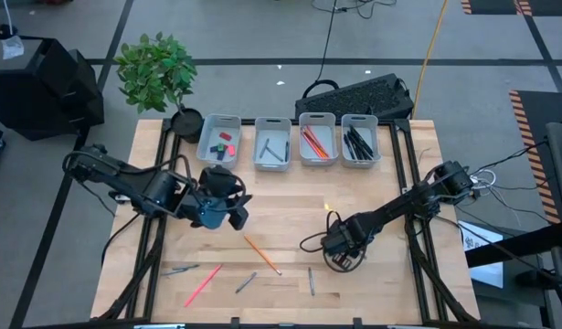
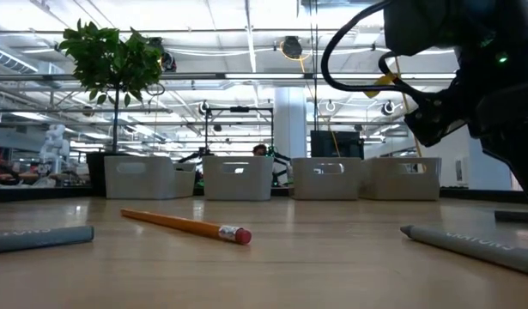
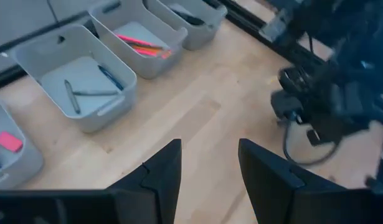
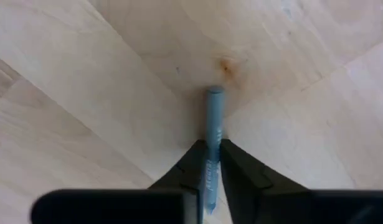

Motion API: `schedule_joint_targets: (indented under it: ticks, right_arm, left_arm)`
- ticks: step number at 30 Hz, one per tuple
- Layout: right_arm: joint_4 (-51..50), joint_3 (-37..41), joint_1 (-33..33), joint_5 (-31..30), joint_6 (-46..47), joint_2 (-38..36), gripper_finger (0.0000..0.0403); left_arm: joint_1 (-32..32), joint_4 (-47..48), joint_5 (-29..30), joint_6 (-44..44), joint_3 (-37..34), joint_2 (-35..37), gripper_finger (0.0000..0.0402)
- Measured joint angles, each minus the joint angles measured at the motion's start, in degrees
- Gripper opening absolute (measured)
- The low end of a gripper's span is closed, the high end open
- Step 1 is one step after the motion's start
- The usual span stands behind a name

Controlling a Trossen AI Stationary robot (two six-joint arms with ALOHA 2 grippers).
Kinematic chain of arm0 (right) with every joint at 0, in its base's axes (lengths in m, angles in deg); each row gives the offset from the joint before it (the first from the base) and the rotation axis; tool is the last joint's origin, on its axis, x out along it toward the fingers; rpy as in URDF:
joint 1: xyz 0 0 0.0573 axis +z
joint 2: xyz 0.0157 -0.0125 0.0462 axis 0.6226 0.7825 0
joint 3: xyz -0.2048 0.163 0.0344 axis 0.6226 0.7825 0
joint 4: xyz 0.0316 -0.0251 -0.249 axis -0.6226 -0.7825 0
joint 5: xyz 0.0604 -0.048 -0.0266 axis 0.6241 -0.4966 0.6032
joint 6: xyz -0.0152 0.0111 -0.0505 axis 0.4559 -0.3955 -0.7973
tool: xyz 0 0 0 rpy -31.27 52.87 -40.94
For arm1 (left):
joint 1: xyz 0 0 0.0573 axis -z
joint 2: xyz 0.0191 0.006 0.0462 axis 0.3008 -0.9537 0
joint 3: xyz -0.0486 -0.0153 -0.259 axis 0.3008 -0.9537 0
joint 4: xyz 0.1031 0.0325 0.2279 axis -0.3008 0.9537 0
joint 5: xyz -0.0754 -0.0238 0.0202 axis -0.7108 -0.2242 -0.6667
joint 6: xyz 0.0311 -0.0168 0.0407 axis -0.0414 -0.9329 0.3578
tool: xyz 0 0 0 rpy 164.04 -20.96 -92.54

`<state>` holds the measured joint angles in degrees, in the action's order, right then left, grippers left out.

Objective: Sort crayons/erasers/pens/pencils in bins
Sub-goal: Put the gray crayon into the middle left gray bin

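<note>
Four pale bins lined up side by side along the far edge of the wooden surface, just right of the black plant pot. Erasers, red, pink, green and blue, lying in the bin nearest that pot; grey pens in the second bin from it; red and orange sticks in the third; dark sticks in the fourth, farthest from the pot. Left end effector hovering above the surface just in front of the pot-side bin, fingers spread apart, nothing between them. Right end effector well away from the pot, low over the front right part of the surface, fingers pressed onto a blue-grey stick, its blunt end pointing out over bare wood toward a small brown knot. Loose items strewn along the front of the surface, on the side opposite the pot: an orange pencil with a pink rubber tip, a pink stick, a grey pen nearer the pot's side, two more short grey pieces and toward the right arm. Dark case lying on the floor behind the bins, well to the right of the pot.
</note>
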<state>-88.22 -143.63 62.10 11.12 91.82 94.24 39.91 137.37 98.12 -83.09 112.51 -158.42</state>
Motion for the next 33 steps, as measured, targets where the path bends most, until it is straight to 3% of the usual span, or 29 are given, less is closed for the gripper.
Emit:
schedule_joint_targets:
  ticks: [6, 14, 18, 23, 27, 33]
  right_arm:
    - [0.8, -0.4, 0.0, -1.2, -0.4, -2.6, 0.0010]
    - [4.4, -1.6, -2.7, -9.7, -3.0, -13.4, 0.0019]
    - [13.7, -1.7, -6.6, -11.8, -9.8, -19.4, 0.0016]
    - [28.4, -1.7, -11.0, -11.4, -21.1, -24.6, 0.0015]
    - [39.7, -1.7, -13.9, -11.4, -28.4, -27.3, 0.0015]
    - [50.3, -1.7, -16.1, -11.1, -33.5, -29.1, 0.0016]
  left_arm:
    - [-1.3, -3.5, 0.1, -0.1, -5.6, 0.5, 0.0161]
    - [-6.6, -37.0, -12.7, 7.0, -24.6, 1.6, 0.0161]
    - [-9.6, -51.8, -16.8, 8.6, -31.7, 0.7, 0.0175]
    - [-12.8, -66.2, -21.7, 8.5, -37.2, 0.8, 0.0241]
    - [-13.6, -77.4, -25.6, 13.9, -39.0, 0.8, 0.0283]
    - [-13.2, -91.2, -25.8, 24.8, -39.0, 0.8, 0.0283]
